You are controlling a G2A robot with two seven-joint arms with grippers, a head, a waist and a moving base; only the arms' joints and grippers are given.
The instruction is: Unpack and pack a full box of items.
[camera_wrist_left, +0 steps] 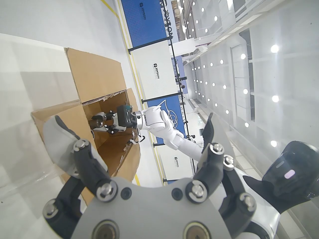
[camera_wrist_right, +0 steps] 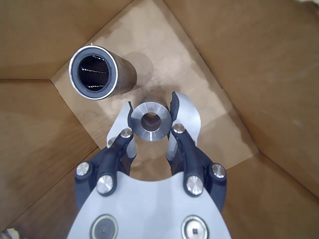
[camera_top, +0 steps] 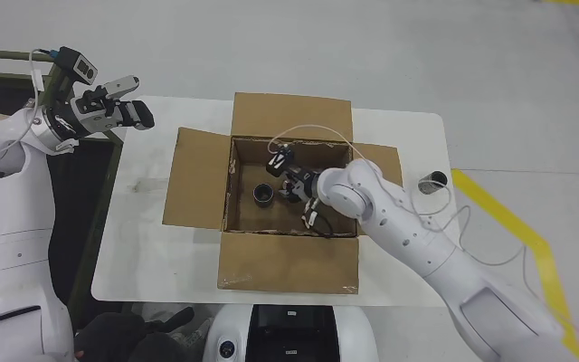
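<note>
In our open cardboard box, mid-tabletop, our right hand is clamped on a small steel sleeve, which it holds upright low over the box floor. We cannot tell whether the sleeve touches it. Just beside it a larger dark tube stands upright near a corner. Another tube stands on the tabletop right of the box. Farthest off, our left hand hovers at the tabletop's far left corner, fingers apart.
</note>
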